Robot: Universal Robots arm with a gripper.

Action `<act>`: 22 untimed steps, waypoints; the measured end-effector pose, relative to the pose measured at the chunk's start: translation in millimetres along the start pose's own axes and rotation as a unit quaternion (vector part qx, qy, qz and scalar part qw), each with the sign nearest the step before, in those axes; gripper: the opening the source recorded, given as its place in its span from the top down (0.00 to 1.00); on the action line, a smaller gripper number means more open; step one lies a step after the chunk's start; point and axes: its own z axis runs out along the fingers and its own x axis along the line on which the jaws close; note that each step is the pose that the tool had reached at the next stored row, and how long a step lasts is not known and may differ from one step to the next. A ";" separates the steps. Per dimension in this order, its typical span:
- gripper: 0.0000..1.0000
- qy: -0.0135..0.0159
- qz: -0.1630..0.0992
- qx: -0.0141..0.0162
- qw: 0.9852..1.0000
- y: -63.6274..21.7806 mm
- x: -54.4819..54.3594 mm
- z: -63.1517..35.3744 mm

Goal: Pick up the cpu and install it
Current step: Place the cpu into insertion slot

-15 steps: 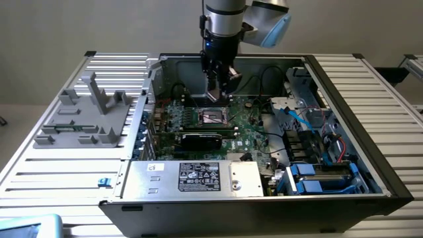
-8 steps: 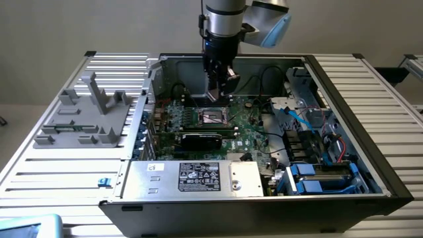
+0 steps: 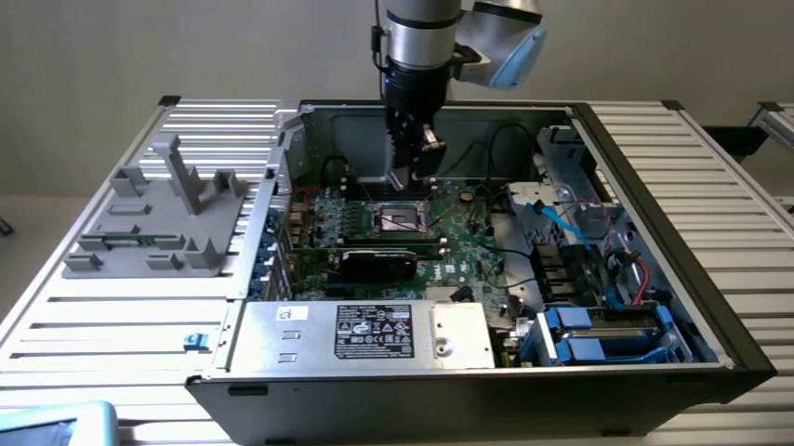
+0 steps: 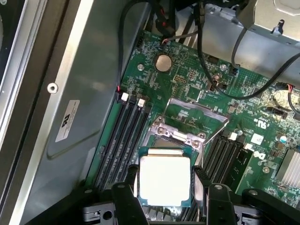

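Note:
The cpu [image 4: 164, 180], a small flat square chip with a pale shiny metal top, sits between my gripper's [image 4: 165, 192] two dark fingers [image 4: 125, 199], which are shut on its opposite edges. It hangs just above the open socket [image 4: 165, 140], whose metal frame [image 4: 197, 115] is flipped up behind it. In the exterior view my gripper [image 3: 411, 178] reaches down inside the open computer case [image 3: 657, 186], close over the dark square socket [image 3: 400, 218] on the green motherboard.
Memory slots [image 4: 123, 136] flank the socket on both sides. Black cables [image 4: 220, 70] cross the board beyond it. The power supply box [image 3: 360, 330], a black card [image 3: 378, 262] and blue drive bays [image 3: 596, 334] fill the case. A grey fixture with upright posts [image 3: 174, 204] stands at the exterior view's left.

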 end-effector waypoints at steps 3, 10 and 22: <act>0.45 0.000 0.019 0.000 1.000 0.0 0.0 0.2; 0.45 0.001 0.063 -0.001 0.998 0.0 0.0 0.5; 0.45 0.002 0.151 -0.003 0.988 0.0 0.0 1.0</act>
